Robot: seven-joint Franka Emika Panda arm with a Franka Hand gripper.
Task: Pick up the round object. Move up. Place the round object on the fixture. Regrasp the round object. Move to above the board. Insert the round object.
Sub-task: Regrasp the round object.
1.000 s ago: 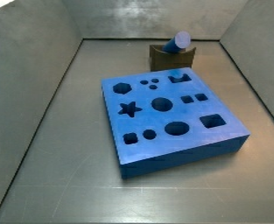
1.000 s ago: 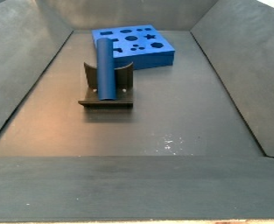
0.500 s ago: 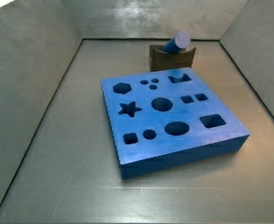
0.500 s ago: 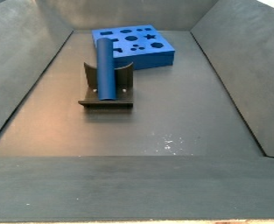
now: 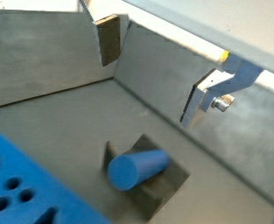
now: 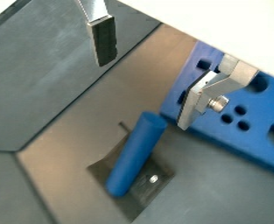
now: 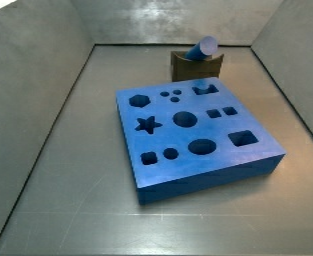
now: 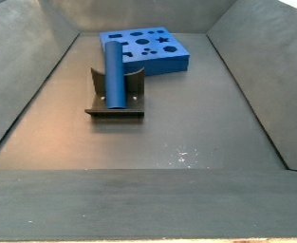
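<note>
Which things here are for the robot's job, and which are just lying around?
For the job:
round object, resting on the fixture
board
gripper, open, holding nothing, above the round object

Just lying around:
nothing else shows.

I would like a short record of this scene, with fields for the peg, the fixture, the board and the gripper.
round object: blue cylinder peg, resting tilted on the fixture, not held
fixture: dark holder on the floor, beside the board
board: blue slab with shaped holes, all empty
gripper: seen only in the wrist views, above the peg, open, nothing between the fingers
task stage: peg placed on the fixture, regrasp not yet done
</note>
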